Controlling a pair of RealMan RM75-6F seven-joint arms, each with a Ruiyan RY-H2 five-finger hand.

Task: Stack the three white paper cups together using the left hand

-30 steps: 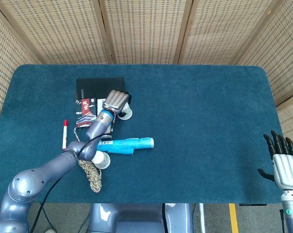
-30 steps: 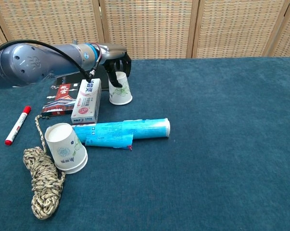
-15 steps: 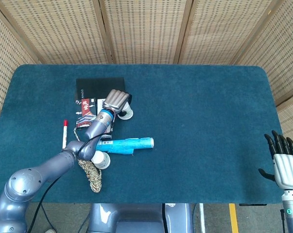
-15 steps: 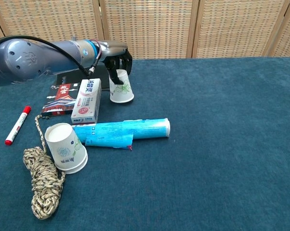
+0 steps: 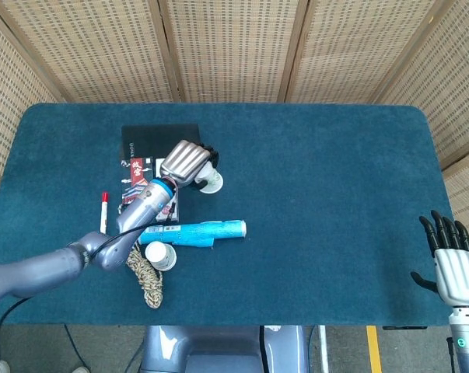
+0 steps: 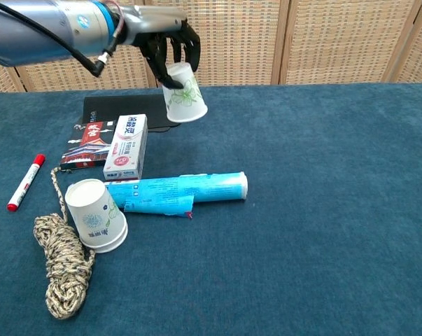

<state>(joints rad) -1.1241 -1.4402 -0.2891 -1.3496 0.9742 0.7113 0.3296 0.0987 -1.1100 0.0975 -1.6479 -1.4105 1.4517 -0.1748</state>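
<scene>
My left hand [image 6: 165,43] [image 5: 185,160] holds an upside-down white paper cup [image 6: 185,94] [image 5: 213,181] well above the table, tilted with its mouth down and to the right. Another white paper cup [image 6: 93,215] [image 5: 160,256] stands upside down near the front left; it looks like two cups nested, with a double rim at its base. My right hand [image 5: 450,263] hangs open past the table's right front corner, seen only in the head view.
A blue tube-shaped package [image 6: 177,192] lies between the two cups. A white and red box [image 6: 125,146], a dark book [image 6: 106,123], a red marker [image 6: 25,183] and a coil of rope [image 6: 62,266] crowd the left side.
My left hand has lifted the cup from the table beside the book and raised it, tilting it as it went. The right hand has stayed put.
</scene>
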